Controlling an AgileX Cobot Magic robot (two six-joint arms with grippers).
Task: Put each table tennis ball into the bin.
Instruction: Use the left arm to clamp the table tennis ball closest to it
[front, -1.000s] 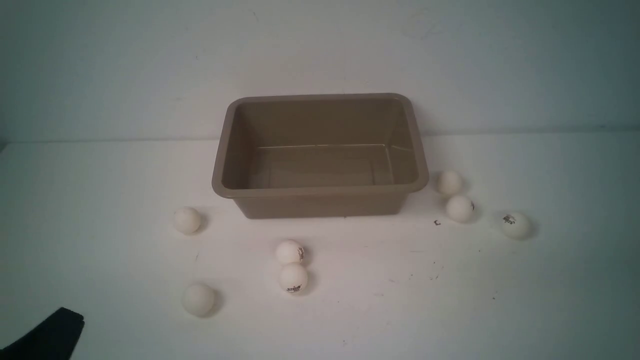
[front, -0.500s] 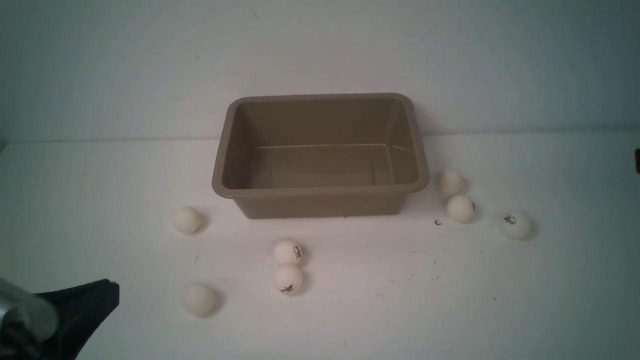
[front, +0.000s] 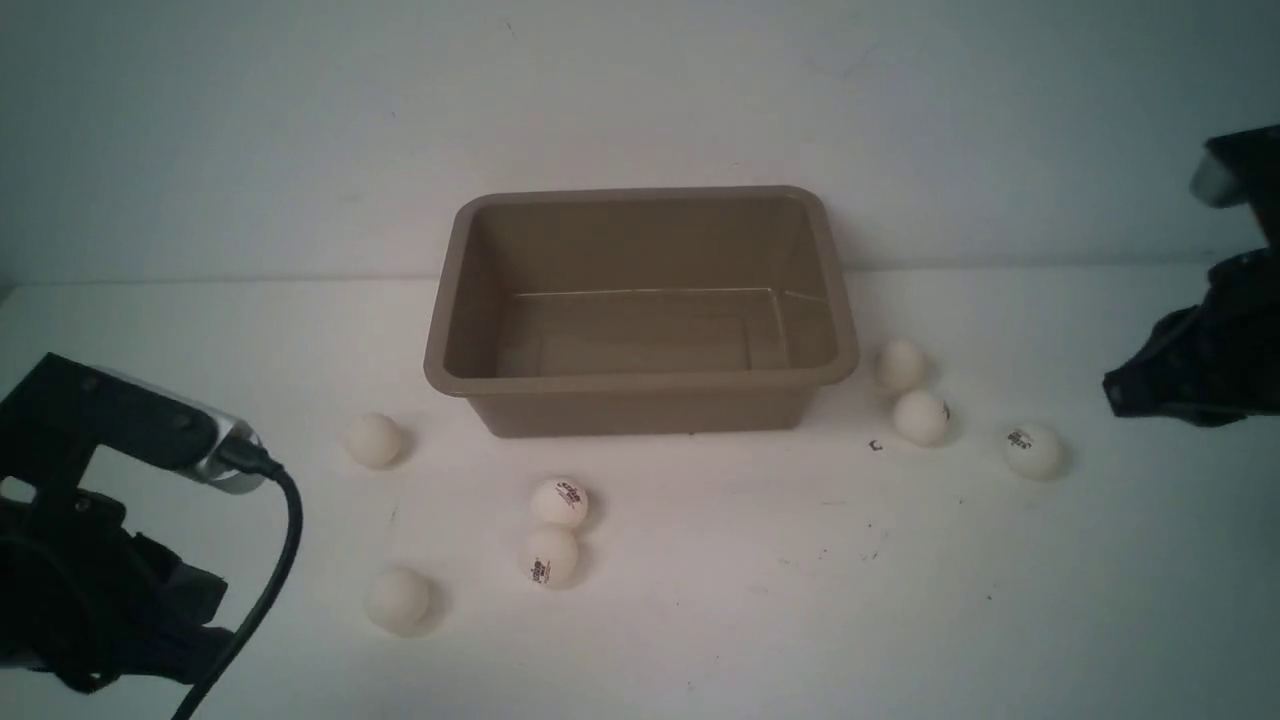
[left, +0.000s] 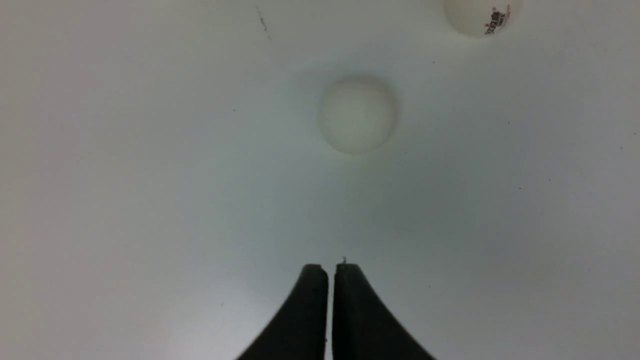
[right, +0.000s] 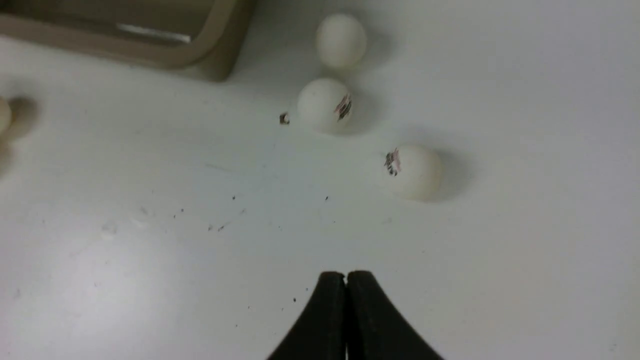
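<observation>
The tan-brown bin (front: 640, 381) stands empty at the middle back. Several white table tennis balls lie on the white table around it: two at the left (front: 375, 440) (front: 398, 600), two touching in front (front: 558, 503) (front: 550, 557), three at the right (front: 900, 365) (front: 920, 417) (front: 1032, 451). My left gripper (left: 331, 267) is shut and empty, hovering short of the plain near-left ball (left: 358, 114). My right gripper (right: 346, 274) is shut and empty, short of the rightmost logo ball (right: 414, 171).
The left arm (front: 100, 540) with its cable fills the near-left corner. The right arm (front: 1200, 350) hangs at the right edge. A small dark mark (front: 875, 446) lies by the right balls. A pale wall stands behind the bin.
Both arms have swung into the front view, the left from the lower corner, the right from the right edge. The two front balls have rolled slightly left.
</observation>
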